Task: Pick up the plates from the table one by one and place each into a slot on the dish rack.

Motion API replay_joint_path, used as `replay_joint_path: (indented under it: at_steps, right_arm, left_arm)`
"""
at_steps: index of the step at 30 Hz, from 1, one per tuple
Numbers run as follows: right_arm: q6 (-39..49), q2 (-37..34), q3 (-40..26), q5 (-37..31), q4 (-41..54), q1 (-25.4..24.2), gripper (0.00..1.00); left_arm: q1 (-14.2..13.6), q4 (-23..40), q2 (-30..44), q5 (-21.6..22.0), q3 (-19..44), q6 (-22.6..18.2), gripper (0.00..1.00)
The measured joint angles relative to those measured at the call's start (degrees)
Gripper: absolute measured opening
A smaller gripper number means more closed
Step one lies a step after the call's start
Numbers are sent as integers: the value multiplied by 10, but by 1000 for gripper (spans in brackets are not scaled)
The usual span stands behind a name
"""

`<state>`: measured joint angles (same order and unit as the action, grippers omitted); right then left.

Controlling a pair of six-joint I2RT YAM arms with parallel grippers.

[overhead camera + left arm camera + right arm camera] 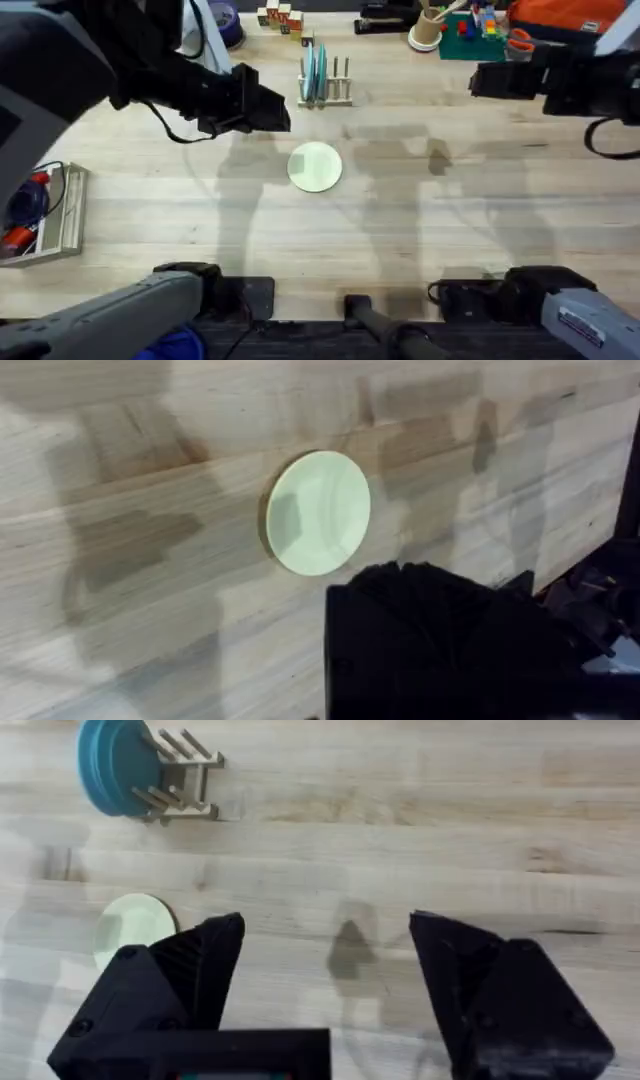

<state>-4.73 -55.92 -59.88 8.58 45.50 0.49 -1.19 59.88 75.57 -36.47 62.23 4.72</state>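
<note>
A pale cream-yellow plate [315,166] lies flat and alone on the light wooden bench [450,230], a little left of the overhead frame's centre, its round face up and nothing touching it. Above it in the frame, near the upper middle, the small wooden dish rack [333,95] stands on the bench with its upright dowel pegs, well apart from the cream plate. Light blue-teal plates [316,72] stand on edge in the rack's left slots, packed close together, while the pegs on the right side hold nothing.
</note>
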Motion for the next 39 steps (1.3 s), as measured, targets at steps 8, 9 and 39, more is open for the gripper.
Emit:
replay_joint_path:
  at_steps: [8,9,39]
  right_arm:
    - [0,-15,0,0,3,0,995]
    - [0,-15,0,0,3,0,995]
    - [0,-15,0,0,4,0,995]
  left_arm:
    - [-7,-39,0,-15,-7,-3,41]
    - [-9,-40,0,-16,-7,-3,40]
    - [-15,-78,0,-9,-54,-4,40]
